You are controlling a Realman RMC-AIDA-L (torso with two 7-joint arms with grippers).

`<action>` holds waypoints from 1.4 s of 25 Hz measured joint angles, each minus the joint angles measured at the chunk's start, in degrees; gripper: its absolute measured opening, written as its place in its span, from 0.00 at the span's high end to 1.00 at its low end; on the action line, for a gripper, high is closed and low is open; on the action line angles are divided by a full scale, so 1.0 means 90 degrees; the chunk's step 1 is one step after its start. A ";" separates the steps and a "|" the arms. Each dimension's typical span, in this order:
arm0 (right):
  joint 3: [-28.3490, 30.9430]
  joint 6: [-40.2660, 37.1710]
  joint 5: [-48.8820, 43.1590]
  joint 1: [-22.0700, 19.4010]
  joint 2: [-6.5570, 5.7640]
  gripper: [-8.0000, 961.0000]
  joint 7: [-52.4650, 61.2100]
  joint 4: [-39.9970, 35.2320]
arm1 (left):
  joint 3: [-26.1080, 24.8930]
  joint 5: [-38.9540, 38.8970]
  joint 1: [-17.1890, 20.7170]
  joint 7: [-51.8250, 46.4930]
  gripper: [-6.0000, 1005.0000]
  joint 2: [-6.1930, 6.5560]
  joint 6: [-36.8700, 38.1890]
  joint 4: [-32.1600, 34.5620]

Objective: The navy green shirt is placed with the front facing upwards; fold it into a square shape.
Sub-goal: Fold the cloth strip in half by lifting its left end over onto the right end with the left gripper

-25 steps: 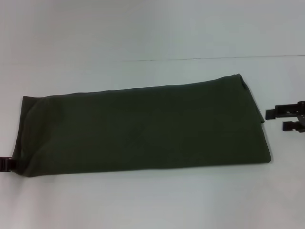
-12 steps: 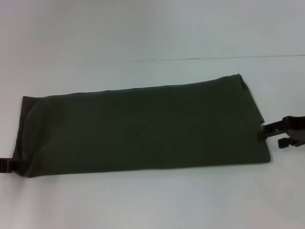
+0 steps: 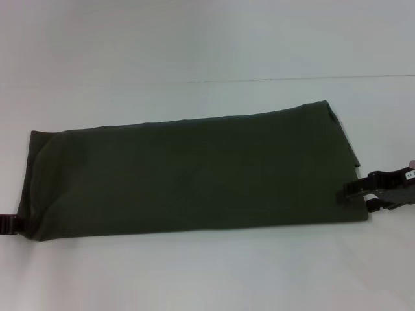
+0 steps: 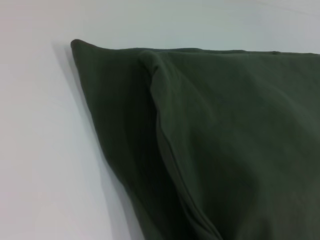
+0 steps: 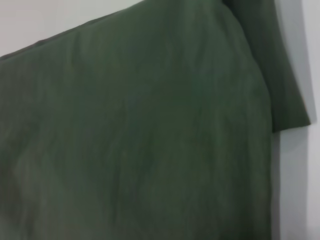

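Observation:
The navy green shirt (image 3: 194,172) lies folded into one long strip across the white table, plain green side up, with no lettering showing. My right gripper (image 3: 358,197) is at the strip's near right corner, open, its upper finger (image 3: 355,188) lying over the cloth edge. Only a dark tip of my left gripper (image 3: 6,225) shows, at the strip's near left corner. The left wrist view looks closely at a layered corner of the shirt (image 4: 210,140). In the right wrist view the shirt (image 5: 140,135) fills the picture, with a lower layer sticking out at one side.
The white table (image 3: 207,272) runs bare in front of and behind the strip. A thin dark seam (image 3: 292,80) crosses the table behind the shirt.
My right gripper has come in from the right and lowered onto the shirt's near right corner. The left gripper has stayed almost still, and the shirt has not shifted.

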 joint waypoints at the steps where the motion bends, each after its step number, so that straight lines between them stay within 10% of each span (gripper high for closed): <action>1: -0.0009 0.0040 -0.0001 0.0009 0.0002 0.14 0.0000 0.0039 | 0.0000 0.0000 0.0000 0.0001 0.97 0.0000 0.0000 0.0000; 25: -0.0464 0.0272 0.0003 0.0060 0.0153 0.17 0.0079 0.0087 | 0.0000 -0.0002 -0.0040 -0.0018 0.97 0.0001 -0.0019 0.0000; 35: -0.0587 0.0303 -0.0006 0.0101 0.0169 0.55 0.0081 0.0095 | 0.0000 -0.0023 -0.0040 -0.0033 0.97 0.0009 -0.0016 0.0000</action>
